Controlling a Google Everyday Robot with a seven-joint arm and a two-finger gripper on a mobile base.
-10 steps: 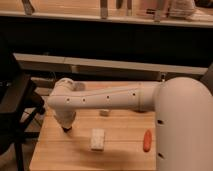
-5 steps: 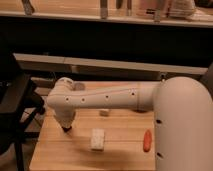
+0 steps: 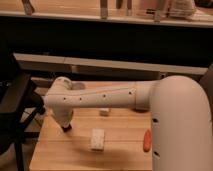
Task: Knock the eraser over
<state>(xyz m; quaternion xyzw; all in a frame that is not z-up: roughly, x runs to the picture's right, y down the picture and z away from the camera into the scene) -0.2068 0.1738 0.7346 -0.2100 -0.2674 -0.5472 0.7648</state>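
The gripper point(image 3: 65, 125) hangs above the wooden table's point(image 3: 120, 150) left side (grip unclear); whether the eraser is under it is unclear too.

We count on the wooden table point(image 3: 120, 152): one flat pale rectangular pad point(image 3: 98, 139), one small orange-red oblong object point(image 3: 146, 141), one small whitish block point(image 3: 104, 112) behind the arm. One white robot arm point(image 3: 105, 97), with one gripper point(image 3: 66, 128) above the table's left. One dark chair point(image 3: 15, 107) at left.
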